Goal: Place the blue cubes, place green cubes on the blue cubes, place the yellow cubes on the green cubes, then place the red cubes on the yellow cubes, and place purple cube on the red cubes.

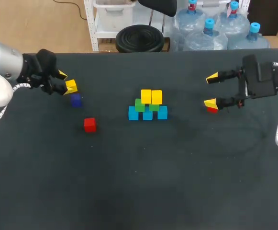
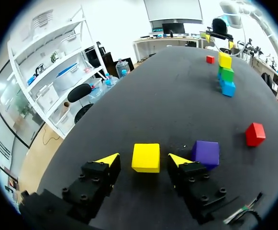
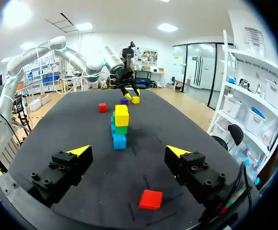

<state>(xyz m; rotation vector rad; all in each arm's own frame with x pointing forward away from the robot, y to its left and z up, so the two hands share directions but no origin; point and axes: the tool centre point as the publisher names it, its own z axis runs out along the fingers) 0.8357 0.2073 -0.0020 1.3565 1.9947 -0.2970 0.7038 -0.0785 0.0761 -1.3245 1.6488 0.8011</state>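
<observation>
Smooth yellow cube (image 2: 146,157) (sharp-edged), matte table (image 2: 177,105)

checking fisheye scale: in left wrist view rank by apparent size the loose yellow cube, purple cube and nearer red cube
loose yellow cube, purple cube: near alike, unranked
nearer red cube: smallest, but farther off

R jaws wide apart, red cube (image 3: 150,199) below, untouched; stack (image 3: 120,125) ahead.

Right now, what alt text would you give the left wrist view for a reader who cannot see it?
The left gripper, open, straddles a yellow cube on the table without touching it. A purple cube sits beside one finger, a red cube farther off, and a blue, green and yellow stack stands far ahead.
</observation>
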